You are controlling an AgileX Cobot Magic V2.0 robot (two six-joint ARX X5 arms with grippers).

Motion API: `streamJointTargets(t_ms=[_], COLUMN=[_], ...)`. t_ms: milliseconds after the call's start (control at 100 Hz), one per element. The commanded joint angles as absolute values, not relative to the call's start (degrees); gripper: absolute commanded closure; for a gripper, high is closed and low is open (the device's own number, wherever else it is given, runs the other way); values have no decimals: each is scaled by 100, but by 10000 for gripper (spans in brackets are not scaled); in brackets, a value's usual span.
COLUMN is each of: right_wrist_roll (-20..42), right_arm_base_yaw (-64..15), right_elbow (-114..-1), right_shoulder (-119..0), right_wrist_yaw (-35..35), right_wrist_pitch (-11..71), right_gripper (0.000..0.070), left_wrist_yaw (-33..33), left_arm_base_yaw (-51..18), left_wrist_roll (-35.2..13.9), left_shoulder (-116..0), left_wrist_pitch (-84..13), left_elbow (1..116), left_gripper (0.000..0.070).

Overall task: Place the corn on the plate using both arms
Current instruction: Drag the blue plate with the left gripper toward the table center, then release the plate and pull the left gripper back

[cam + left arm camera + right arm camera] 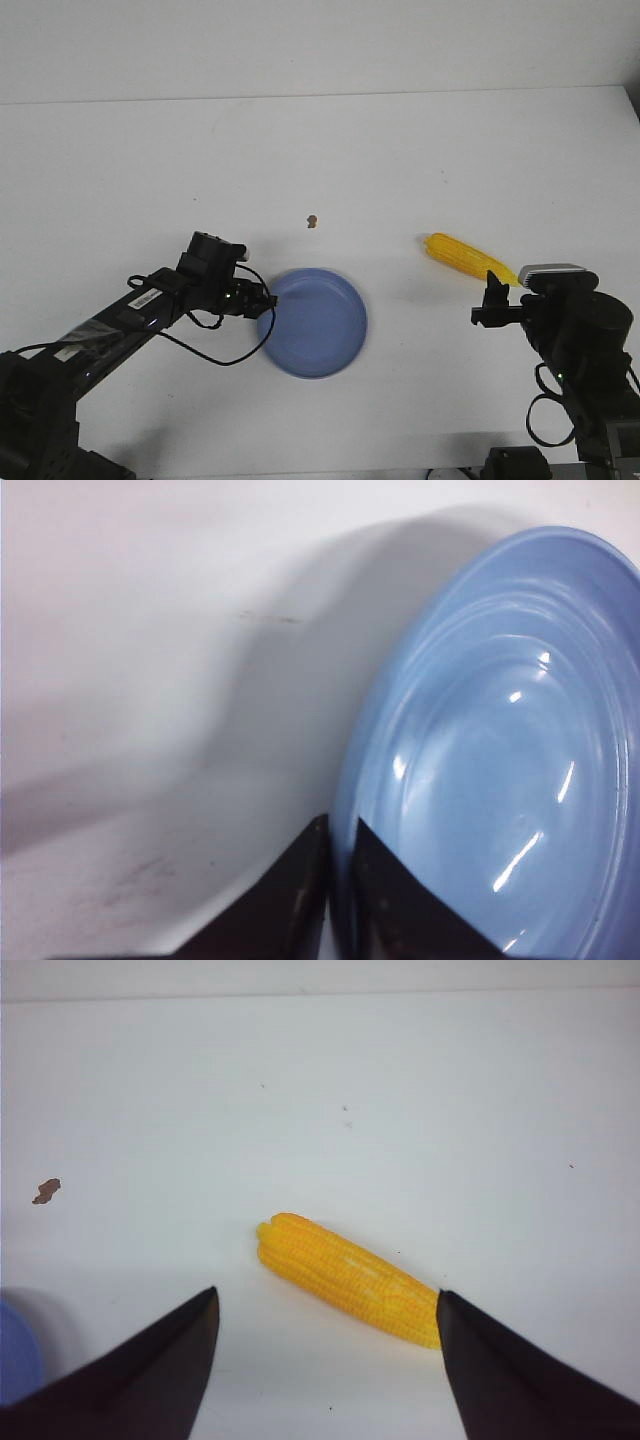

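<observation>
The light-blue plate (318, 322) lies on the white table in front of centre. My left gripper (266, 299) is shut on the plate's left rim; in the left wrist view the two black fingertips pinch the rim (345, 820) with one finger outside and one inside the plate (500, 750). The yellow corn (468, 258) lies on the table to the right, tapered end toward my right arm. My right gripper (490, 296) is open and empty high above the table. In the right wrist view the corn (345, 1275) lies between and beyond the spread fingers, its tapered end hidden behind one finger (520, 1370).
A small brown speck (312, 220) lies on the table beyond the plate; it also shows in the right wrist view (46, 1191). The table's far edge meets a white wall. A sliver of the plate (15, 1350) shows in the right wrist view.
</observation>
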State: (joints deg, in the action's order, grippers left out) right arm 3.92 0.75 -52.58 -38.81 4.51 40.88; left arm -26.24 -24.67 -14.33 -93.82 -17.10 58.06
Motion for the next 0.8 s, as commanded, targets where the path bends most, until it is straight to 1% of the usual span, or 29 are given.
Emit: streamJointTargets(t_ms=[0, 90, 170, 270, 300, 380, 400, 470, 560, 640, 700, 790], right_wrist_roll=[454, 454, 454, 454, 454, 454, 454, 454, 454, 454, 454, 451], right_arm_base_yaw=[71, 71, 71, 71, 71, 71, 71, 71, 71, 71, 71, 71], right_elbow=[-5345, -5345, -5345, -5345, -5345, -5345, -5345, -5345, -5345, -5345, -5345, -5345], right_shoulder=[-3907, -3907, -3907, -3907, -3907, -3907, -3907, -3907, -3907, -3907, -3907, -3907], right_wrist_yaw=[456, 456, 454, 456, 454, 456, 456, 454, 454, 456, 456, 460], right_wrist_pitch=[4034, 4032, 4032, 4032, 4032, 4032, 4032, 4032, 4032, 4034, 4034, 4034], right_gripper=[241, 241, 241, 241, 241, 241, 241, 241, 241, 241, 241, 241], left_wrist_yaw=[-2659, -2659, -2659, -2659, -2659, -2659, -2659, -2659, -2657, -2633, -2412, -1863], left_arm_base_yaw=[-2521, -2521, -2521, -2521, -2521, -2521, -2519, -2493, -2399, -2276, -2152, -1975], left_wrist_roll=[-1446, -1466, -1466, -1468, -1466, -1463, -1461, -1417, -1356, -1219, -1046, -672], left_shoulder=[-9494, -9494, -9494, -9494, -9494, -9494, -9491, -9483, -9413, -9273, -9076, -8691], left_wrist_pitch=[-1673, -1688, -1691, -1704, -1704, -1706, -1706, -1695, -1669, -1667, -1671, -1756], left_elbow=[5863, 5863, 5863, 5863, 5863, 5863, 5863, 5865, 5867, 5867, 5867, 5867], left_gripper=[633, 548, 520, 512, 496, 381, 342, 264, 239, 237, 237, 237])
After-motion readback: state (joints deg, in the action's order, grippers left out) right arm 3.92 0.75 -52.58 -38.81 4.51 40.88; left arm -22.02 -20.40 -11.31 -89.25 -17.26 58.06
